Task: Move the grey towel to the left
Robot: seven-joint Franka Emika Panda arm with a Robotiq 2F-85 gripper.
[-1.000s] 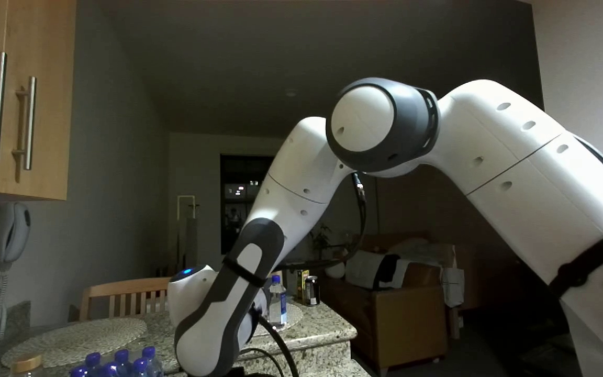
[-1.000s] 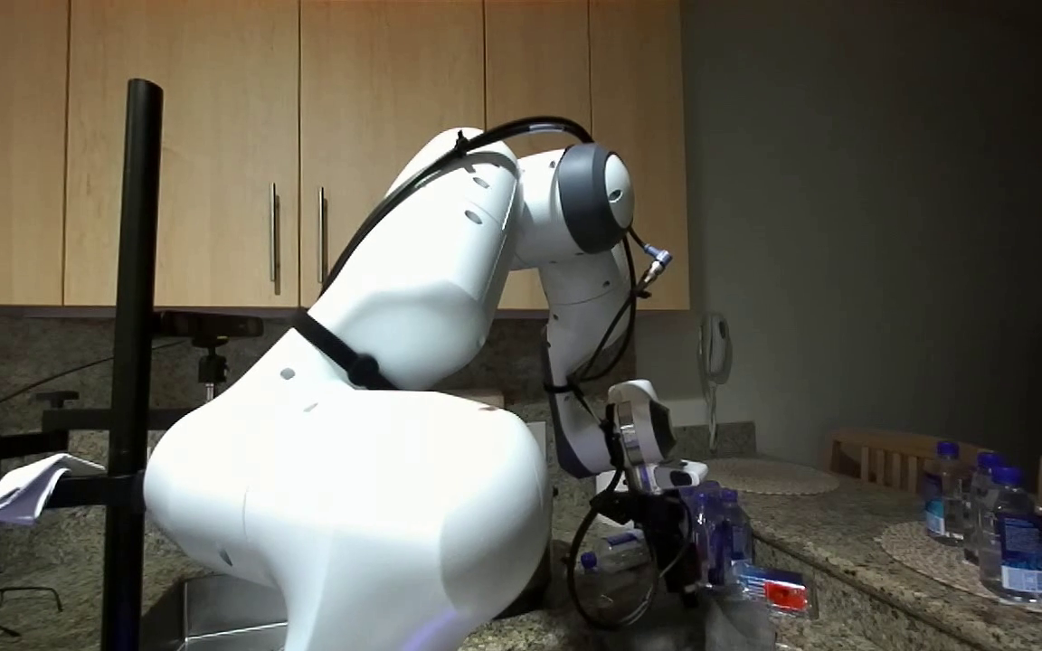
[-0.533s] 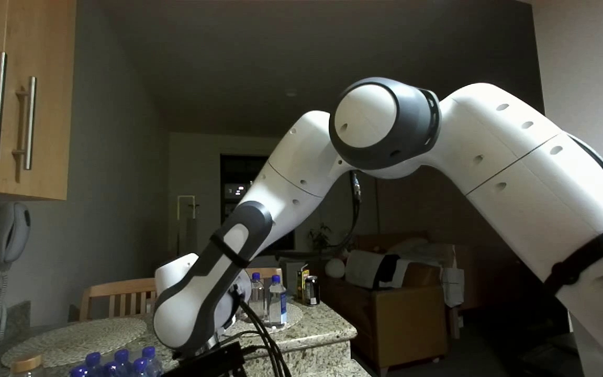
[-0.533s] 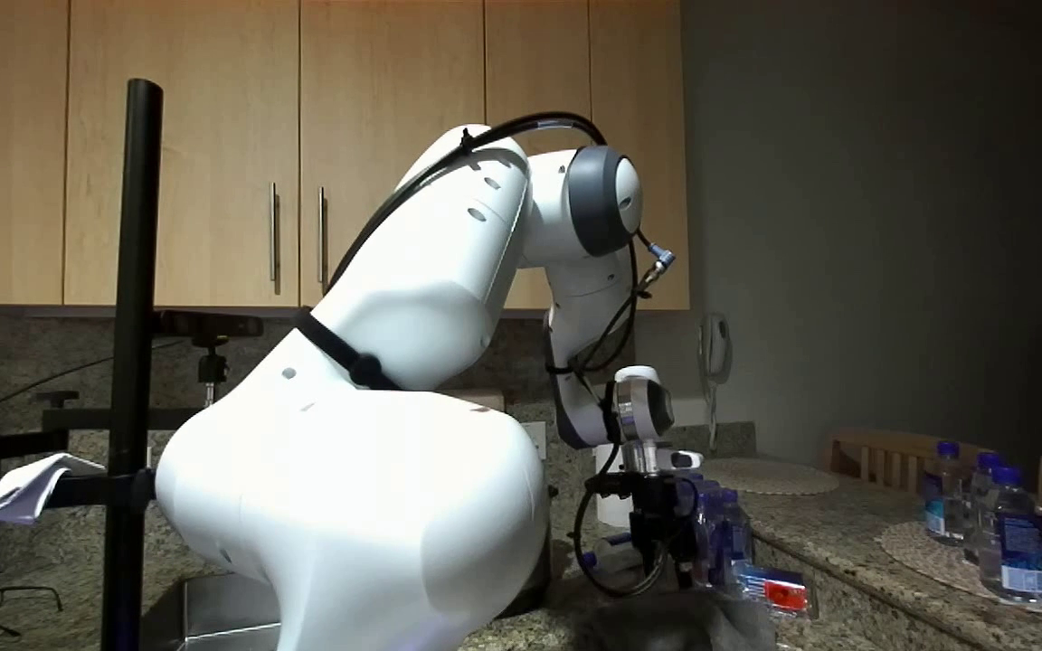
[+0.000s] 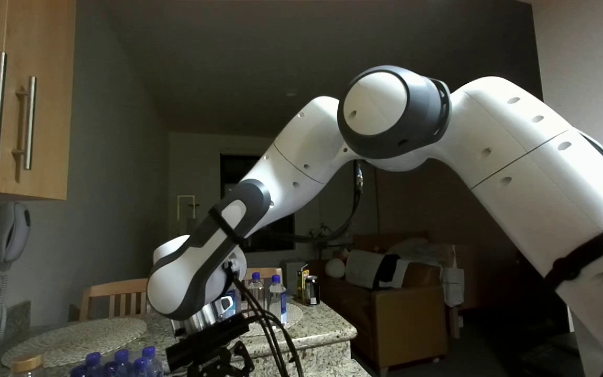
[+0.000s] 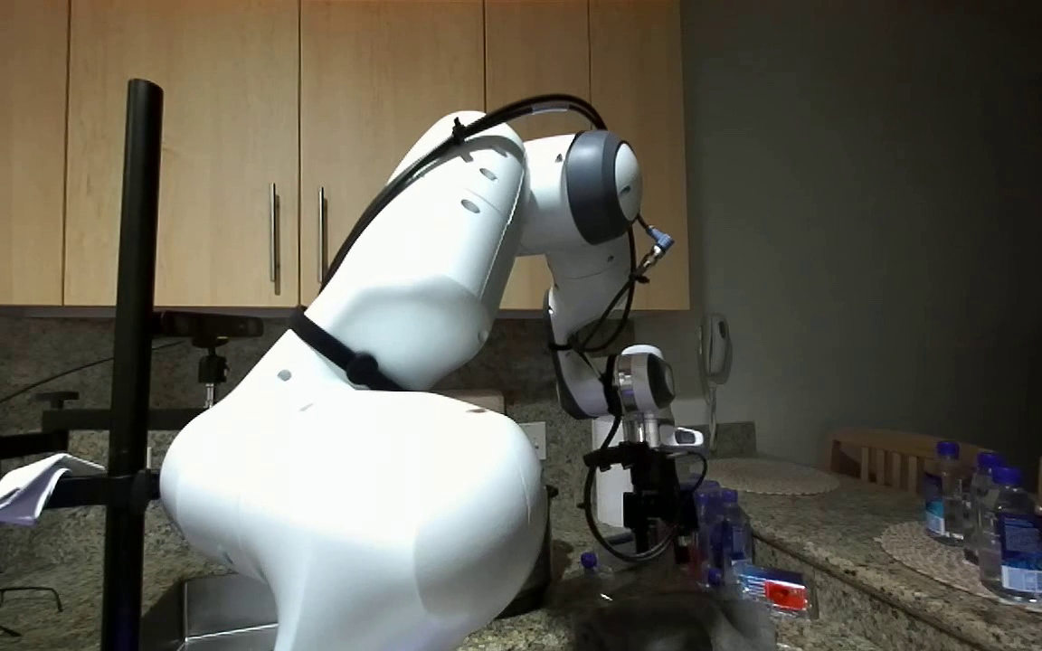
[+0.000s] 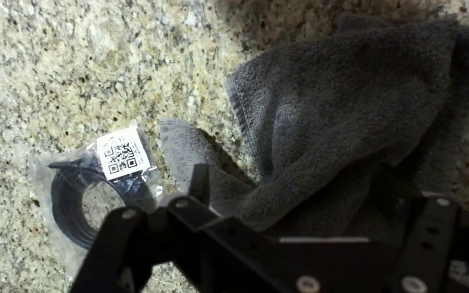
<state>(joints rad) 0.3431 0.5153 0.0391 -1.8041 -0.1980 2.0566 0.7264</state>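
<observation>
The grey towel [image 7: 340, 101] was rumpled in folds on the speckled counter [image 7: 96, 73], just beside a bagged black coil [image 7: 65, 207]. The gripper [image 7: 292, 178] was held over the towel with its fingers [image 7: 200, 183] spread well apart, though whether contact was made could not be told. In an exterior view, blue-capped bottles [image 6: 1016, 533] were set upright on a woven mat [image 6: 923, 562].
</observation>
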